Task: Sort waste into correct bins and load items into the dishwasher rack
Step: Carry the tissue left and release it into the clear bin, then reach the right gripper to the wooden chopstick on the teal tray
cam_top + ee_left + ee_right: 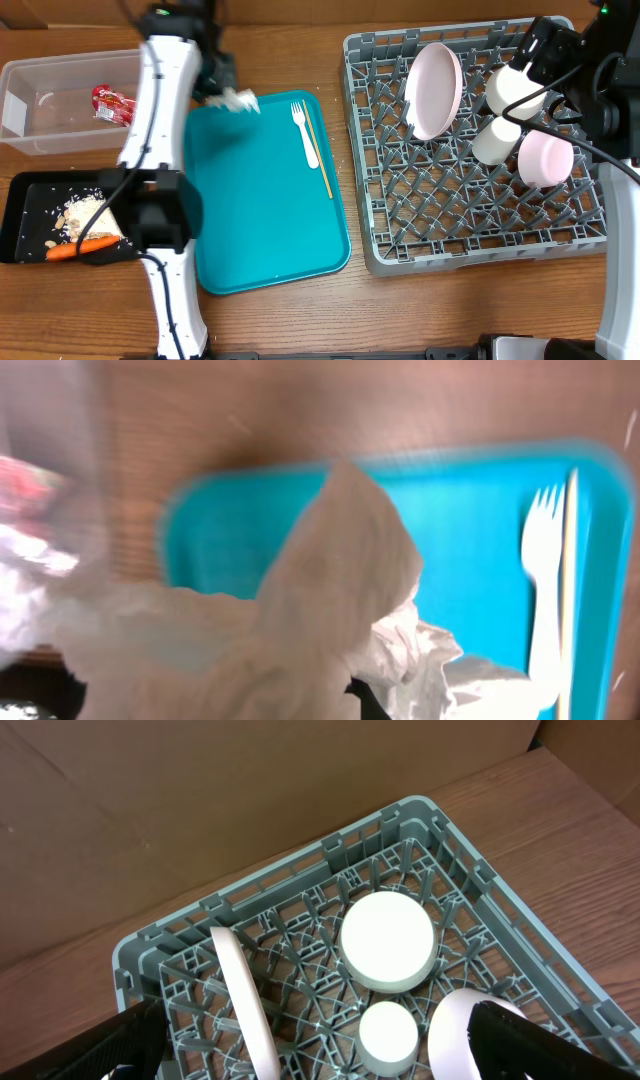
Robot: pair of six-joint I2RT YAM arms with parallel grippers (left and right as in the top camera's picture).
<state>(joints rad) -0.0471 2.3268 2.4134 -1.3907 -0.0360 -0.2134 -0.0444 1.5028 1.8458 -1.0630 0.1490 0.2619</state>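
My left gripper (222, 92) is shut on a crumpled white napkin (240, 101) held over the far left corner of the teal tray (265, 215). In the left wrist view the napkin (330, 590) fills the lower part of the frame and hides the fingers. A white fork (303, 130) and a thin wooden stick (318, 155) lie on the teal tray. My right gripper (548, 52) hangs open over the grey rack (470, 225), nothing between its fingers (540, 1040). In the rack a plate (435, 90) stands on edge beside a bowl (512, 90), a cup (496, 140) and a pinkish bowl (546, 158).
The clear tub (50, 100) at far left holds a red wrapper (112, 103). The black tray (25, 215) at near left holds rice scraps (85, 215) and a carrot (80, 248). The left arm stretches over the black tray's right end.
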